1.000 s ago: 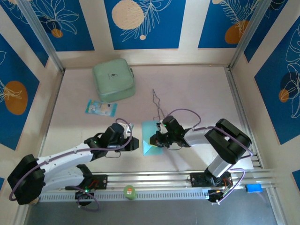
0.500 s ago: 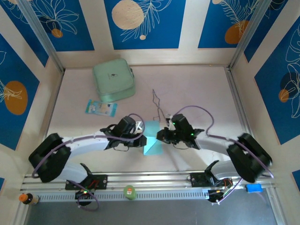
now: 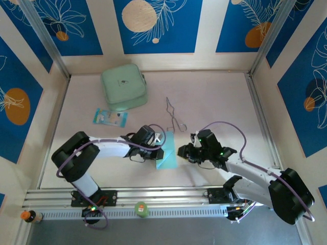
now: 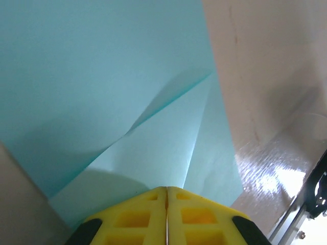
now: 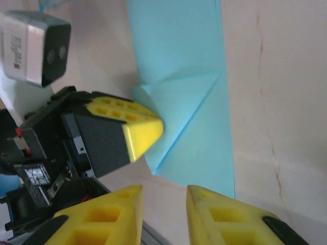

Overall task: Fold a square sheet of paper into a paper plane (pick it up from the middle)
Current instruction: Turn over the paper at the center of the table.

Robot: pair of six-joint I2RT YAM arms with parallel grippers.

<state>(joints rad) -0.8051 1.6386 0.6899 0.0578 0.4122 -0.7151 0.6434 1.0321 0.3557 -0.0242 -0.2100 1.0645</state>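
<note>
desk (image 3: 219,102): pale, glossy, boxed in by blue leaf-print wall panels (image 3: 153,25) | sheet of paper (image 3: 170,156): cyan, part-folded, flat mid-desk between arms | left gripper (image 4: 166,190): closed, tip on sheet | right gripper (image 5: 163,192): narrow gap, empty, just beside sheet

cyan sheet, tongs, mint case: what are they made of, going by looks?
Cyan sheet: thin matte paper; it holds sharp creases and a folded flap.
Tongs: likely bare metal; thin, grey, wire-like arms.
Mint-green case: plastic or coated fabric; smooth, rounded corners, cannot tell which.
</note>
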